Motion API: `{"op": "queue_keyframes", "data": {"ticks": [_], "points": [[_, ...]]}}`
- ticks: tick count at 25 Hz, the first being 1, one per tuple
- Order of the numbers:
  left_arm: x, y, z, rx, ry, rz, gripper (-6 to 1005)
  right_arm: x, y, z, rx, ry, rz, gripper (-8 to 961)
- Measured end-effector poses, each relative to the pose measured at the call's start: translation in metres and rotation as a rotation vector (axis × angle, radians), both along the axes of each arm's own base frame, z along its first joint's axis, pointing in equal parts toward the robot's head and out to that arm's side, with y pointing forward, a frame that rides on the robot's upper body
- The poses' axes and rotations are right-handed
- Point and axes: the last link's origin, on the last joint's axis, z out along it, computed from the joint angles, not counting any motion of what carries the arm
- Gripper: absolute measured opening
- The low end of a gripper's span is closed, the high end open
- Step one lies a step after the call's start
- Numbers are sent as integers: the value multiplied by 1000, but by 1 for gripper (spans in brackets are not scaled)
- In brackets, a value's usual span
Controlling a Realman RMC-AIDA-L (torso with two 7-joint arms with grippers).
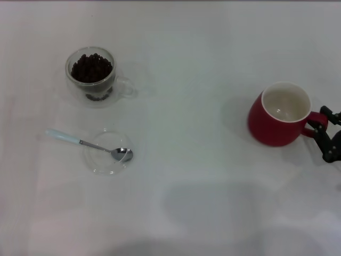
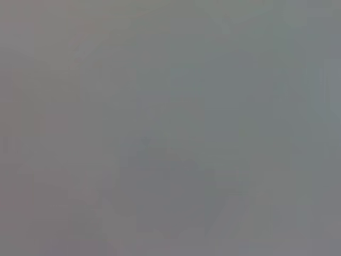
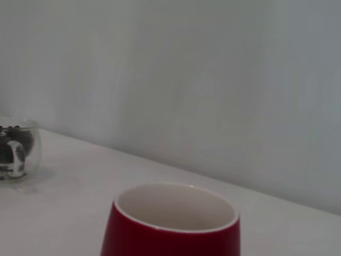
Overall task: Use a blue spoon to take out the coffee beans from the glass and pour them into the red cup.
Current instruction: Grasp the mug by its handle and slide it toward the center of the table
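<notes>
Head view recorded one white surface (image 1: 202, 176) carrying four items. One glass (image 1: 91, 76) stood at the far left, its side handle pointing toward the robot's right, filled near the rim with coffee beans (image 1: 91, 68), too many to count. One blue spoon (image 1: 88, 145) lay nearer the robot than the glass, its metal bowl resting in one shallow clear dish (image 1: 108, 152), its pale handle reaching out over the dish rim toward the left. One red cup (image 1: 279, 113) stood upright well apart on the right side, cream inside showing no beans, loop handle turned to the right.

Right gripper (image 1: 326, 136) sat at the right edge of the frame, at the cup handle; jaws appeared to flank the handle, but whether they were clamped on it could not be told. Left gripper was out of sight in head view; left wrist view gave only a featureless grey field.

Right wrist view showed the red cup (image 3: 171, 223) close up, rim and inside visible, with the glass (image 3: 17, 148) of beans far off beyond it.
</notes>
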Motion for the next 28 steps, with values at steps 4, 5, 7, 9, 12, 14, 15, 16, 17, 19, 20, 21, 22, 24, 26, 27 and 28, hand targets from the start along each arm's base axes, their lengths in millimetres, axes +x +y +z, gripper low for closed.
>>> {"op": "queue_keyframes", "data": {"ticks": [4, 5, 7, 9, 12, 14, 15, 16, 17, 19, 20, 21, 22, 24, 26, 27, 28], "points": [[0, 1, 0, 1, 0, -1, 885, -4, 5, -4, -1, -16, 20, 302], [0, 1, 0, 1, 0, -1, 885, -5, 6, -5, -3, -19, 24, 291], [0, 1, 1, 4, 0, 1, 885, -8, 9, -8, -20, -23, 43, 270], [-1, 0, 1, 5, 0, 4, 884, -10, 11, -10, -31, -24, 54, 248], [-2, -1, 1, 6, 0, 8, 884, -18, 15, -17, -69, -19, 95, 216], [-2, -1, 1, 6, 0, 9, 884, -23, 17, -22, -93, -17, 120, 216], [-2, -1, 1, 6, 0, 10, 884, -26, 18, -25, -107, -15, 133, 216], [-2, -1, 1, 6, 0, 10, 884, -28, 18, -27, -115, -12, 142, 217], [-2, -2, 1, 6, 0, 10, 884, -31, 19, -29, -127, -9, 155, 217], [-2, -2, 1, 7, -1, 11, 884, -37, 20, -35, -147, -2, 179, 217], [-2, -2, 1, 7, -1, 12, 884, -40, 20, -37, -157, 1, 190, 217], [-2, -2, 1, 7, -1, 12, 884, -42, 20, -39, -167, 3, 200, 218], [-3, -2, 1, 7, -2, 13, 884, -44, 21, -41, -176, 5, 212, 218], [-3, -3, 1, 7, -2, 14, 884, -49, 20, -46, -199, 9, 234, 220], [-3, -3, 1, 7, -2, 14, 884, -53, 21, -49, -212, 13, 248, 221], [-3, -3, 1, 7, -2, 15, 885, -54, 21, -50, -218, 14, 253, 221], [-3, -4, 1, 7, -2, 16, 885, -56, 21, -51, -221, 16, 259, 221]]}}
